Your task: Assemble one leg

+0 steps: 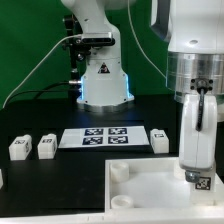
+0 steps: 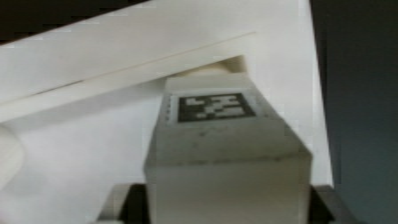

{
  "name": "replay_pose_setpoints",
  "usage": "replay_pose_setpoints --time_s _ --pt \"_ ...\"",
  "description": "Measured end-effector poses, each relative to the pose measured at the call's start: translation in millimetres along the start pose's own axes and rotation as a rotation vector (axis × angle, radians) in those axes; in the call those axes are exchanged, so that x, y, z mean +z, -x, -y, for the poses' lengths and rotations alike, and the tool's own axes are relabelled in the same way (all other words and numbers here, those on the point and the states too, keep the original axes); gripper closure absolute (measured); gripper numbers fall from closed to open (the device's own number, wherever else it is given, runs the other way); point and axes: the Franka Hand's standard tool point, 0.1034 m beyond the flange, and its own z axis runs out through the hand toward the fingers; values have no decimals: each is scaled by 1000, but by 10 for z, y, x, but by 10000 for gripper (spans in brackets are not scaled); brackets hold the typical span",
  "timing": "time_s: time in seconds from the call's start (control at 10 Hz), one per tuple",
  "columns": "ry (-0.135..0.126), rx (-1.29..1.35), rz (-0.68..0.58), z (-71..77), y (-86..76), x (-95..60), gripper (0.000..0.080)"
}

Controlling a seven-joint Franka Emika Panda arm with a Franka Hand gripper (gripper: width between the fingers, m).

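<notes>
Gripper: the gripper [image 1: 199, 176] sits at the lower right of the exterior view, its jaws clamped on the sides of the leg [image 2: 224, 138], which fills the centre of the wrist view, tag facing the camera.
Leg position: it hangs upright at the right edge of the large white tray piece [image 1: 150, 190], low over its surface. Whether its lower end already touches the tray cannot be told.
Target socket: a round corner socket [image 1: 120, 171] shows at the tray's near-left corner in the exterior view. The socket under the leg, if there is one, is hidden by the gripper and the leg itself.
Risk, misalignment: judged from the wrist view, the leg's far end meets a raised white lip at a slant; if the end is off-centre it will likely catch on the rim and jam instead of seating.
Risk, slip: the grip is on smooth plastic faces, so a downward push against a snag may let the leg tilt or slide between the jaws.
Risk, tray shift: the tray looks loose on the black table [image 1: 40, 190]; a sideways push could slide it.
Other legs: two lie at the left [image 1: 20, 148] [image 1: 46, 147], and one just right of the marker board [image 1: 160, 139].
Marker board: flat at centre [image 1: 104, 136], well clear.
Obstacles: none visible between leg and tray.
</notes>
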Motion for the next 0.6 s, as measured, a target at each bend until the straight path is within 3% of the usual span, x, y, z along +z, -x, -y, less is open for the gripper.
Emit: replay_pose_setpoints --time_s 0.2,0.4,0.5,0.6 --pt "12 -22 -8 -12 -1 0 506" --pt "12 -22 -8 -13 0 1 252" --pt "3 -26 -4 -13 24 -10 252" --pt "-21 -33 9 -37 93 -59 171"
